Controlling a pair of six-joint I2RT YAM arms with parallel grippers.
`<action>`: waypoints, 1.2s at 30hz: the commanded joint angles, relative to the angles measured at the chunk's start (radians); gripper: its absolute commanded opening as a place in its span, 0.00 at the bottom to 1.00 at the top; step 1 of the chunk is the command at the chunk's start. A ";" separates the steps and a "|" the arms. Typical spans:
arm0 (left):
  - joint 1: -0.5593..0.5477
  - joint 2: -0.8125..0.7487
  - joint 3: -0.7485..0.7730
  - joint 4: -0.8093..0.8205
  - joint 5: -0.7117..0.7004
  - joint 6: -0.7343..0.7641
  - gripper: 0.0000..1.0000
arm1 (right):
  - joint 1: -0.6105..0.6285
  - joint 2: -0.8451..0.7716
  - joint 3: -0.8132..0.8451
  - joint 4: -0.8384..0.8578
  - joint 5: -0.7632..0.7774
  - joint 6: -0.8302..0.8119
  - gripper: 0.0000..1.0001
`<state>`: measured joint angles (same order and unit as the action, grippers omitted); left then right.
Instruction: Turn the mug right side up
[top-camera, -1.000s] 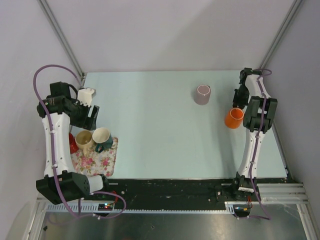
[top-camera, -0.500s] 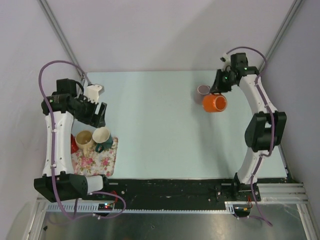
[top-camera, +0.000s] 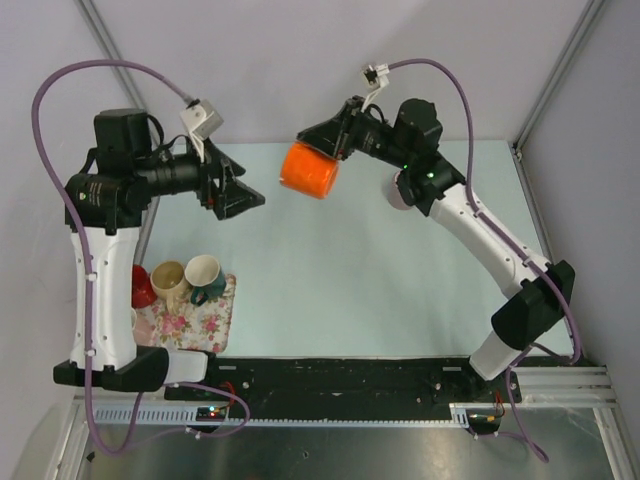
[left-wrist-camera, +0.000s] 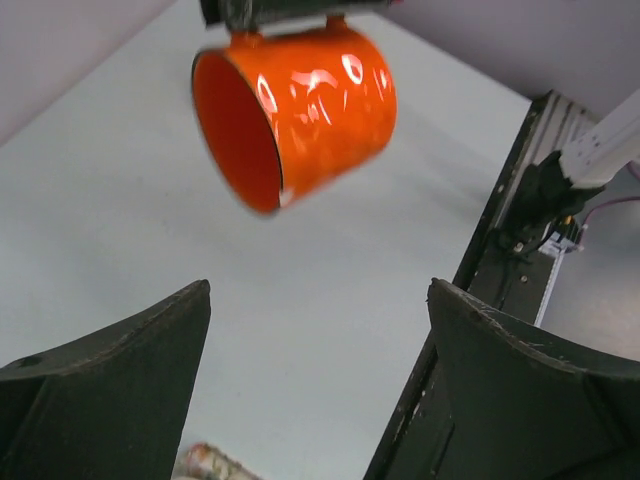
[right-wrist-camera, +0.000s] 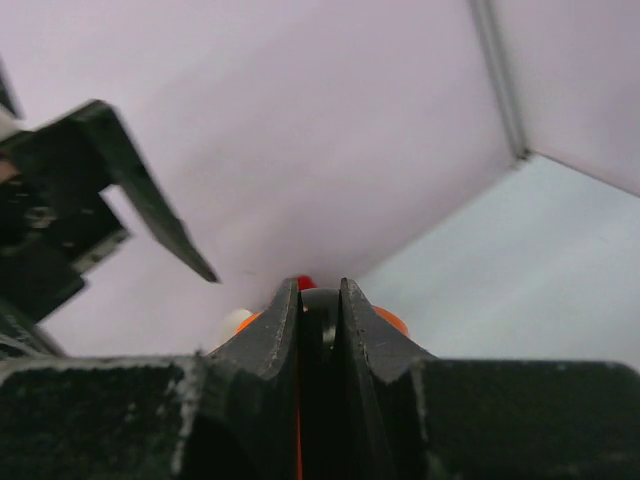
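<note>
My right gripper (top-camera: 335, 143) is shut on the handle of an orange mug (top-camera: 309, 169) and holds it high above the table, lying on its side. In the left wrist view the orange mug (left-wrist-camera: 300, 110) hangs with its mouth facing left. My left gripper (top-camera: 243, 196) is open and empty, raised and pointing at the mug, a short gap away; its fingers (left-wrist-camera: 120, 400) frame the view. In the right wrist view the gripper (right-wrist-camera: 320, 300) is pinched on the mug's handle, with only slivers of the orange mug (right-wrist-camera: 385, 318) showing.
A mauve mug (top-camera: 402, 190) stands on the light table (top-camera: 330, 290) at the back right, partly behind the right arm. A floral cloth (top-camera: 195, 322) at the front left holds a cream mug (top-camera: 166, 279), a white and teal mug (top-camera: 203, 276) and a red one (top-camera: 142, 288).
My right arm has swung left and lifted the orange mug from beside the mauve mug to high over the table's back middle. My left arm has risen and turned toward it.
</note>
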<state>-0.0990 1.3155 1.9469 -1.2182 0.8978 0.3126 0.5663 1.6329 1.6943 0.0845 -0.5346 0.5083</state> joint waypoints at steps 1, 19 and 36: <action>-0.032 0.043 0.071 0.151 0.087 -0.177 0.91 | 0.051 0.029 0.113 0.316 -0.014 0.165 0.00; -0.126 0.030 -0.029 0.334 0.210 -0.304 0.14 | 0.169 0.108 0.228 0.305 -0.027 0.220 0.00; -0.111 -0.215 -0.360 -0.060 -0.853 0.140 0.00 | 0.167 -0.024 0.038 -0.140 0.223 -0.126 0.99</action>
<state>-0.2192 1.2015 1.6176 -1.1042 0.3756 0.2321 0.7364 1.6958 1.7660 0.0292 -0.4183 0.4892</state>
